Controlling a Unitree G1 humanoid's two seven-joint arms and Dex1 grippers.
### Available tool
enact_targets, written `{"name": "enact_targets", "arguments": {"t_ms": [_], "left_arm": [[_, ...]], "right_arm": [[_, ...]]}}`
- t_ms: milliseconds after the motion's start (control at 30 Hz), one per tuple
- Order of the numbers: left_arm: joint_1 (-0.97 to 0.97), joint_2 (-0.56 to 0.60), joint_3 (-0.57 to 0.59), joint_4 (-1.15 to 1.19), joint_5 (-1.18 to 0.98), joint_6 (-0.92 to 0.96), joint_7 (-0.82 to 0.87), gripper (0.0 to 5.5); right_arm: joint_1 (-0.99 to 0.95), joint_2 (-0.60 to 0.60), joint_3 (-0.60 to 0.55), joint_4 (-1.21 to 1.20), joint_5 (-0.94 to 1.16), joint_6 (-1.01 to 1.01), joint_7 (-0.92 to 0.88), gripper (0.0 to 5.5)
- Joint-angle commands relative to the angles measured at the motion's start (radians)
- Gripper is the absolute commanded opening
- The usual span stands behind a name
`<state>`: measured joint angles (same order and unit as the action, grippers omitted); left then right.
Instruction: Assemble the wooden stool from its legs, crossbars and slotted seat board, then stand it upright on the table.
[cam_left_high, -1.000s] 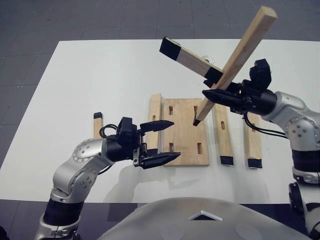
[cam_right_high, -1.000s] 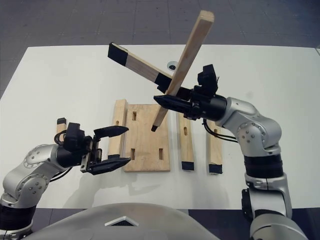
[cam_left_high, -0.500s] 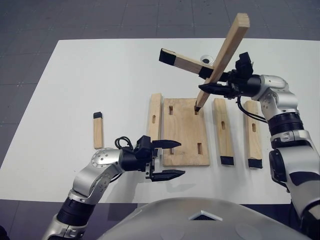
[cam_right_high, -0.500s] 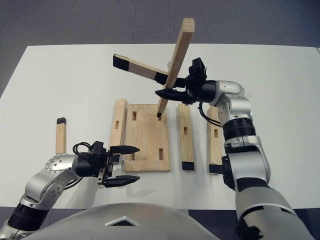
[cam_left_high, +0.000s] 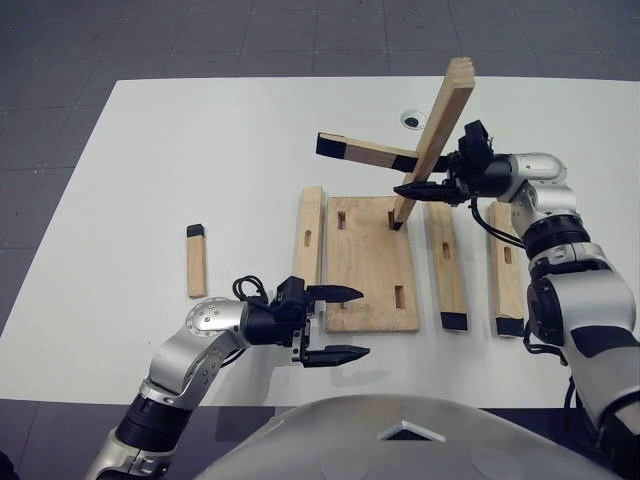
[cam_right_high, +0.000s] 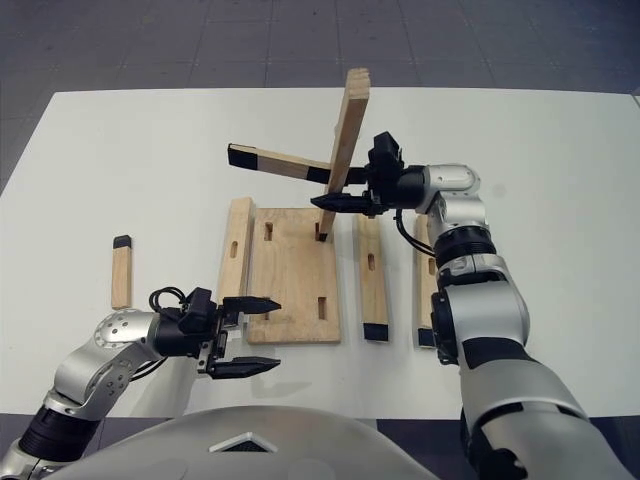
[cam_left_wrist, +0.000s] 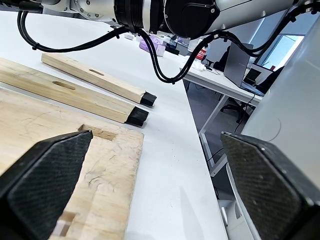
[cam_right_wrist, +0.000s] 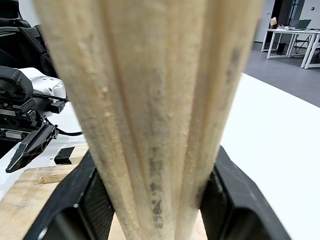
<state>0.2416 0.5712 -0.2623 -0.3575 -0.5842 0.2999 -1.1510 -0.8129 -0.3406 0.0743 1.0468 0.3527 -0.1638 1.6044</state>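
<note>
The slotted seat board (cam_left_high: 372, 270) lies flat in the middle of the table. My right gripper (cam_left_high: 408, 188) is shut on a wooden leg (cam_left_high: 437, 125) that stands tilted, its lower end at the board's far right slot. A black-tipped crossbar (cam_left_high: 360, 152) sticks out from that leg toward the left. In the right wrist view the leg (cam_right_wrist: 150, 100) sits between the black fingers (cam_right_wrist: 85, 200). My left gripper (cam_left_high: 362, 321) is open, low by the board's near left corner. In the left wrist view its fingers (cam_left_wrist: 45, 170) frame the board (cam_left_wrist: 75, 155).
One slotted leg (cam_left_high: 310, 235) lies left of the board and two more (cam_left_high: 445, 262) (cam_left_high: 506, 275) lie to its right. A short crossbar (cam_left_high: 196, 262) rests at the table's left. A round cable hole (cam_left_high: 412, 119) is at the back.
My right gripper has carried the leg and crossbar down and away, bringing the leg more upright with its end at the far right slot. My left gripper drew back toward the front edge.
</note>
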Motion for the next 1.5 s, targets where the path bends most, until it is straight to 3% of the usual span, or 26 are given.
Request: {"name": "enact_targets", "arguments": {"t_ms": [33,533,1500], "left_arm": [[0.0,0.007,-0.002,0.005,0.016,-0.013,-0.007,4.74],[0.007,0.013,0.001,-0.009,0.015,-0.011,-0.001,4.74],[0.023,0.024,0.017,-0.003,0.011,-0.012,-0.006,4.74]], "right_arm": [[-0.055,0.014,-0.028,0.03,-0.031,-0.029,-0.01,2.03],[0.076,0.009,-0.003,0.066,-0.104,-0.054,0.009,2.03],[0.004,-0.014,0.01,-0.016,-0.075,-0.026,0.009,2.03]]}}
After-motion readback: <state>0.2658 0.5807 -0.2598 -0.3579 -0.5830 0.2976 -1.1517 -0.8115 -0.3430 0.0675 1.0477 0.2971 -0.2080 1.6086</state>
